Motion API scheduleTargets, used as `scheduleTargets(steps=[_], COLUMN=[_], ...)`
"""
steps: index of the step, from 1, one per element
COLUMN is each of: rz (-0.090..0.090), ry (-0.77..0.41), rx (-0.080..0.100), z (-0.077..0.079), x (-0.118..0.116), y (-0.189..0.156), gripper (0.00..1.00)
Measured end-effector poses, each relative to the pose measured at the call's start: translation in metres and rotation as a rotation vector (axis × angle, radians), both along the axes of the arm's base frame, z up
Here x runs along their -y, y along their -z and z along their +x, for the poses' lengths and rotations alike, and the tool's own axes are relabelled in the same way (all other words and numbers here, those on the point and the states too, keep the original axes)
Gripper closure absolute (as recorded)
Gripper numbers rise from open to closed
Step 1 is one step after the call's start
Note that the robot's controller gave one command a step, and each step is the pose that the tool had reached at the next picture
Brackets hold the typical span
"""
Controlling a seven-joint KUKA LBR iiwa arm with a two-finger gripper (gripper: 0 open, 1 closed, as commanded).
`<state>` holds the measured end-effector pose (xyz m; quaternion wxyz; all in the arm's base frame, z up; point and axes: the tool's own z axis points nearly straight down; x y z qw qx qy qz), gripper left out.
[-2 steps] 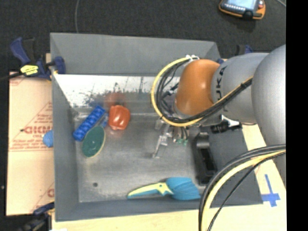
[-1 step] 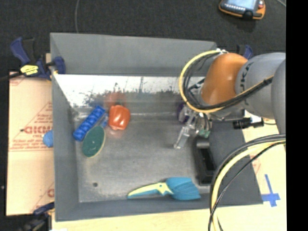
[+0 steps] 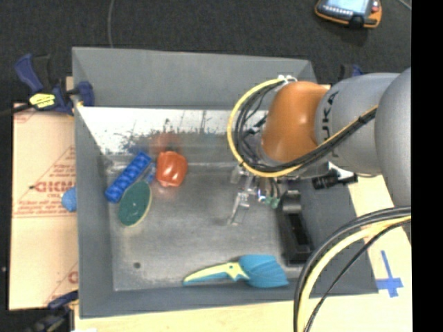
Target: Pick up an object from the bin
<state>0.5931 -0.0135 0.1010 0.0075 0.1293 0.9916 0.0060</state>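
Brush, blue bristles on a yellow handle, lies flat along the bin's near edge, towards the right corner. It looks light, the bristles soft and springy, so I'd pinch the stiff yellow handle. Gripper hangs over bare floor right of the middle, apart from it; wide or narrow, I cannot tell beneath the orange cover. Black oblong by the right wall is hard to identify. Orange pepper, green disc and blue ribbed block cluster near the left wall.
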Motion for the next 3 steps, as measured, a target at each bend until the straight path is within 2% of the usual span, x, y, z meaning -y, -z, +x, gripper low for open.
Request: scheduleTargets(steps=[1, 2, 3], rz=[0.006, 0.0, 0.01], ry=[0.099, -0.078, 0.068], rx=[0.014, 0.013, 0.031], z=[0.025, 0.012, 0.034], x=[0.072, 0.053, 0.082], y=[-0.024, 0.016, -0.024], gripper=[0.0, 0.0, 1.0])
